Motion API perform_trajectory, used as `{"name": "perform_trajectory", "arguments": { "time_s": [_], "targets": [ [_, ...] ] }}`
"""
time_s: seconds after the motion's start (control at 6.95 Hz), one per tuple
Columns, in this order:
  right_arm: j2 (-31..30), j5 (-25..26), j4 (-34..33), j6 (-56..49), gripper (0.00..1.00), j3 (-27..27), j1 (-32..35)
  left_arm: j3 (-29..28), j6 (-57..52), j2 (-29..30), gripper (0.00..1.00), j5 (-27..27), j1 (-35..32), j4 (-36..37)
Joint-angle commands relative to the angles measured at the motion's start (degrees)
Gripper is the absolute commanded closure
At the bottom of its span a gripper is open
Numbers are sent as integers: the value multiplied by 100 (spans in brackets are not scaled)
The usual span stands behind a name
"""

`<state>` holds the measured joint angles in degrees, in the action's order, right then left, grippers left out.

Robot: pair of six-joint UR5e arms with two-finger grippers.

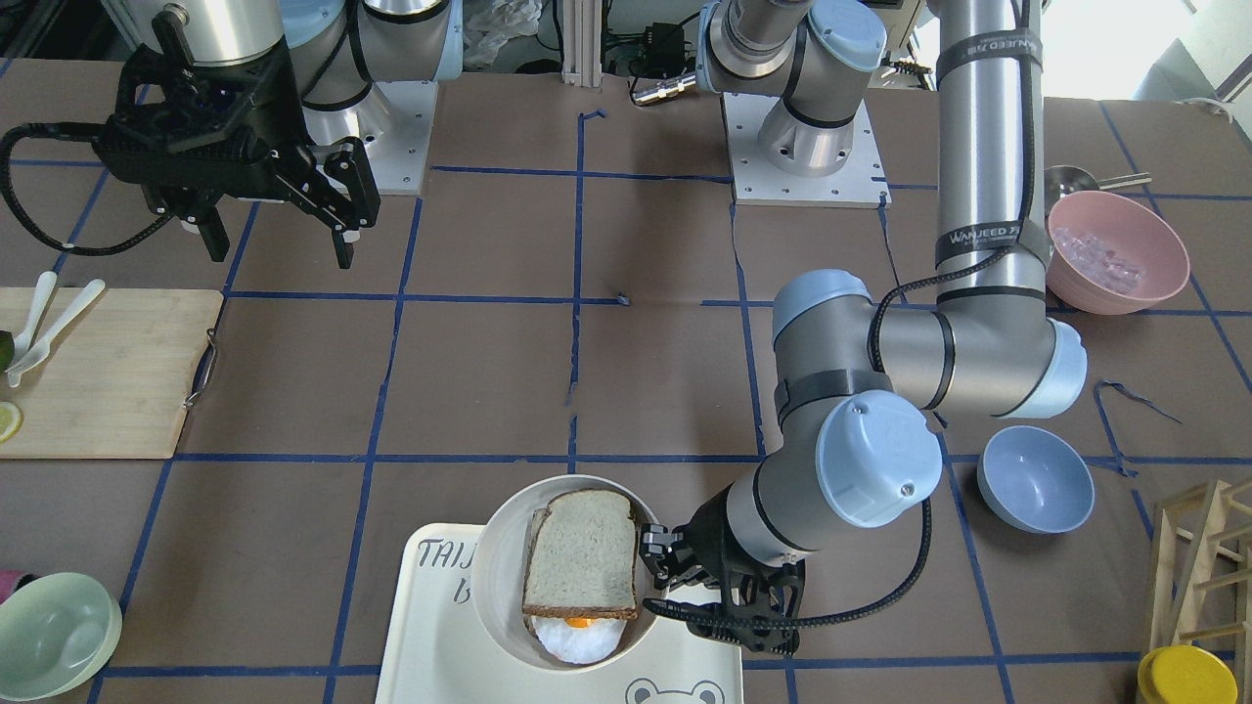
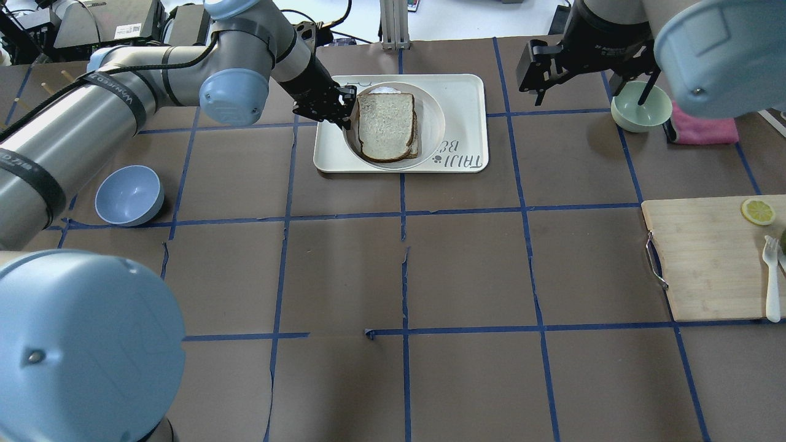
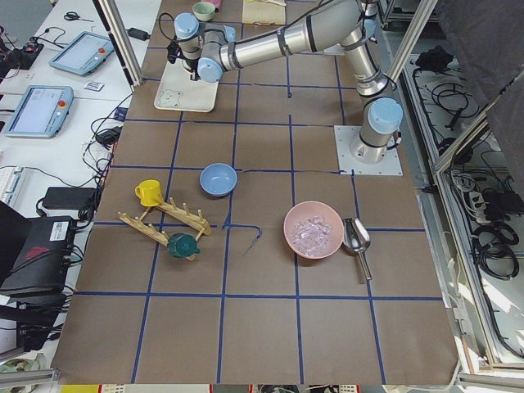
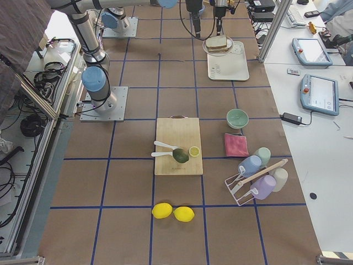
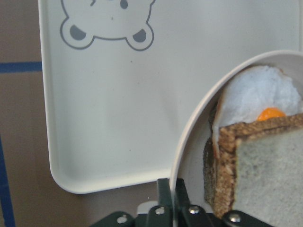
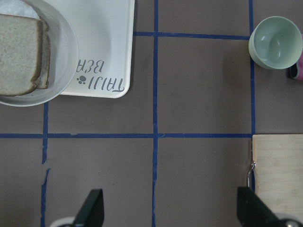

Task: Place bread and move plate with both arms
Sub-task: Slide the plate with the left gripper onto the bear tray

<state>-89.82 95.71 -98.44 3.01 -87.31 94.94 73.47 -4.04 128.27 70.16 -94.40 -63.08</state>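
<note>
My left gripper (image 2: 349, 114) pinches the plate (image 2: 443, 120) by its rim at the table's far edge. The bread (image 2: 385, 123) hides most of the fried egg (image 5: 265, 93). My right gripper (image 1: 277, 235) hangs spread.

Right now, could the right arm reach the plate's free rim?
Probably yes. The right end effector hangs open beside the tray, only brown table lies between, and the left end effector grips just the opposite rim of the plate.
</note>
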Motion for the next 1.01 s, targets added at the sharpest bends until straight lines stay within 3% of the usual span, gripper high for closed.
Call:
{"name": "perform_trajectory", "arguments": {
  "time_s": [0.0,0.43,0.58,0.72,0.86],
  "targets": [
    [-9,1,1,-11,0,3,-20,-761,-271,740,100,-81,0,50],
    [-18,79,1,-29,0,-32,-28,-887,-342,1120,100,-203,-44,373],
    [-9,219,1,-20,0,-41,-28,-879,-325,1121,83,-544,-44,375],
    [-44,220,-25,6,0,11,-37,-879,-281,1095,2,-591,-44,314],
    [-27,194,-208,-20,0,12,-37,-879,-307,1060,0,-565,-52,296]
  ]
}}
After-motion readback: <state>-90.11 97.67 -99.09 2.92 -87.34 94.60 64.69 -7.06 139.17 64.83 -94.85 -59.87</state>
